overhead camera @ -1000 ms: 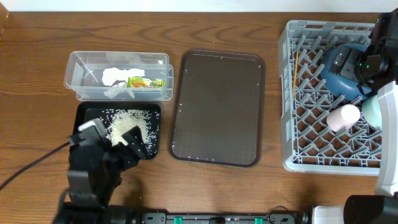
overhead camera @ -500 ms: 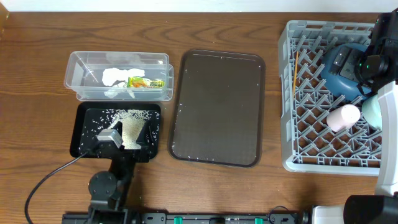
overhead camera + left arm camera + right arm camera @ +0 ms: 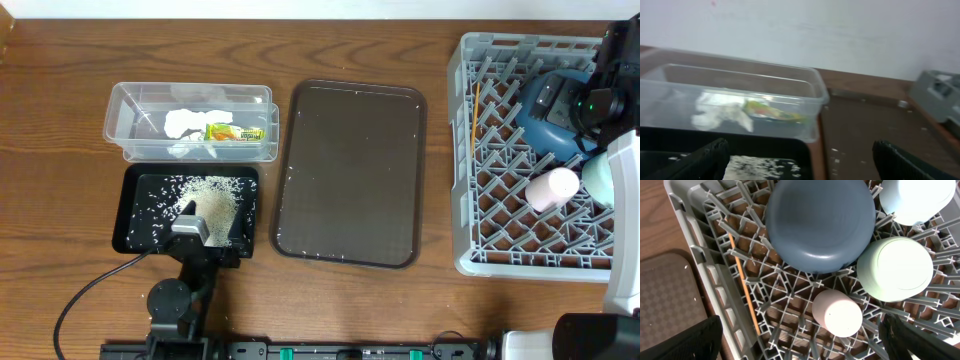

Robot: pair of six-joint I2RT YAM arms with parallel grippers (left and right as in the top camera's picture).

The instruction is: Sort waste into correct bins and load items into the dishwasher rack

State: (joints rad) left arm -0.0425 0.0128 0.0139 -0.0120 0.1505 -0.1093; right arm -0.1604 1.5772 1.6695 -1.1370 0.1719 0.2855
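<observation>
Left of the brown serving tray (image 3: 350,170), at its near corner, the left gripper (image 3: 212,225) hangs with jaws spread and empty over the black tray (image 3: 140,215), which holds the rice (image 3: 210,195). Farther back on that side, the clear tub (image 3: 120,125) holds tissue (image 3: 185,122) and the wrapper (image 3: 235,131). Right of the serving tray stands the grey rack (image 3: 465,150). The right gripper (image 3: 800,345) is released above it. Inside are the stick (image 3: 744,282), pink cup (image 3: 837,312), pale bowl (image 3: 895,267), blue dish (image 3: 820,222) and saucer (image 3: 912,197). The wooden table (image 3: 60,120) ends at a white wall (image 3: 815,30).

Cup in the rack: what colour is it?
The cup is pale pink, clearest in the right wrist view.
</observation>
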